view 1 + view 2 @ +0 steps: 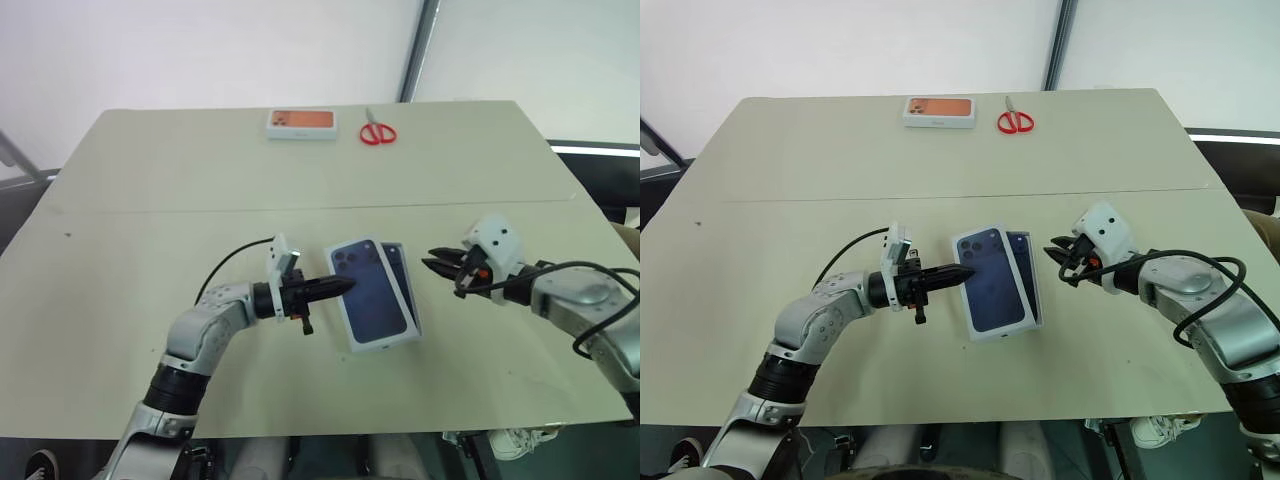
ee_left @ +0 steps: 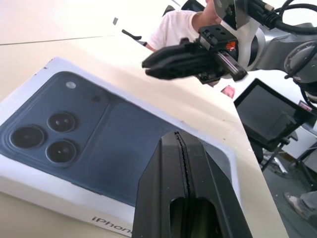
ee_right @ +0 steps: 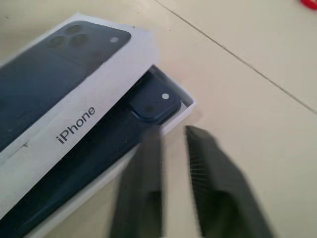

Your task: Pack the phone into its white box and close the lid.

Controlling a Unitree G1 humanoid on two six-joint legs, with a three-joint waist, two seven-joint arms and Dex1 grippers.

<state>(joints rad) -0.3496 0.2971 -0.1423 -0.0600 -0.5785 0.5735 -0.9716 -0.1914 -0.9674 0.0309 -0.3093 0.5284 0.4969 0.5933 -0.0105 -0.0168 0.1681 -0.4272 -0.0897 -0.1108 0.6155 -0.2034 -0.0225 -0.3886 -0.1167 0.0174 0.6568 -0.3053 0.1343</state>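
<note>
Phone (image 3: 148, 106), slim, glossy navy with a square camera bump, lies in the shallow white cardboard box (image 3: 184, 110), half covered by the skewed printed lid (image 1: 370, 290). Left pincer (image 1: 340, 286) clenched, above the lid; right pincer (image 1: 436, 262) slightly open, empty. Matte beige counter (image 1: 200, 180); red-handled scissors (image 1: 377, 131) at far edge.

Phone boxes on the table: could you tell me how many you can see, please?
2: the white box near the table's middle, the lid askew on it, between both claws; and an orange-topped box at the far edge beside red scissors.
</note>
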